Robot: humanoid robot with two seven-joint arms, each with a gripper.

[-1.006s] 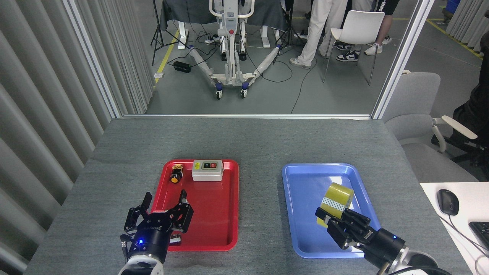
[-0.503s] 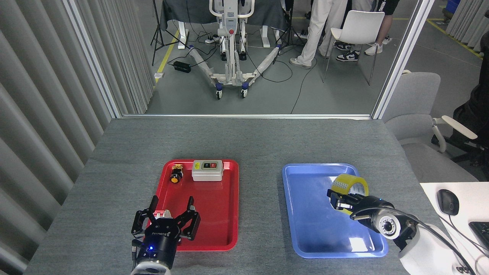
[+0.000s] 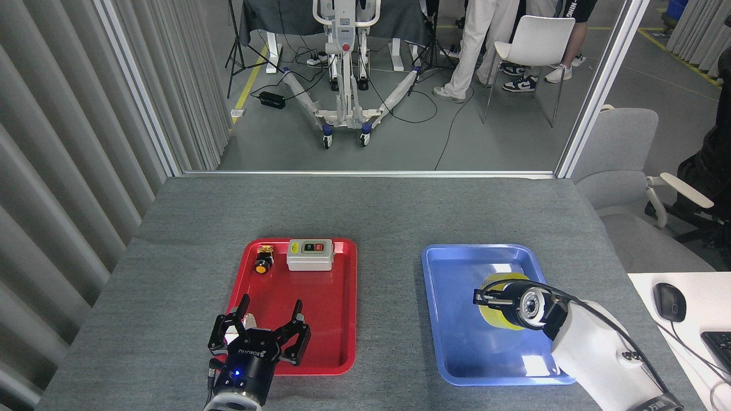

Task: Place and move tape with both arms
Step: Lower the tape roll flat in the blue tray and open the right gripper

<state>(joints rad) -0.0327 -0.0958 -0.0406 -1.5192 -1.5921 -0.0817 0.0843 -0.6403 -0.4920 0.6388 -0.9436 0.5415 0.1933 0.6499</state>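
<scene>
Tape (image 3: pixel 495 319) under right gripper (image 3: pixel 502 302).

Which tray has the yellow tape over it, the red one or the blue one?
The blue plastic tray, on the right. The yellow tape roll is over it; the red plastic tray holds a grey switch box.

Right gripper (image 3: pixel 502 302) has swung from a higher, side-on pose to point down over the blue tray (image 3: pixel 451 319), carrying the tape (image 3: pixel 495 319) leftward. Left gripper (image 3: pixel 260 328) has shifted right over the red tray (image 3: pixel 337 297), jaws spread throughout.
</scene>
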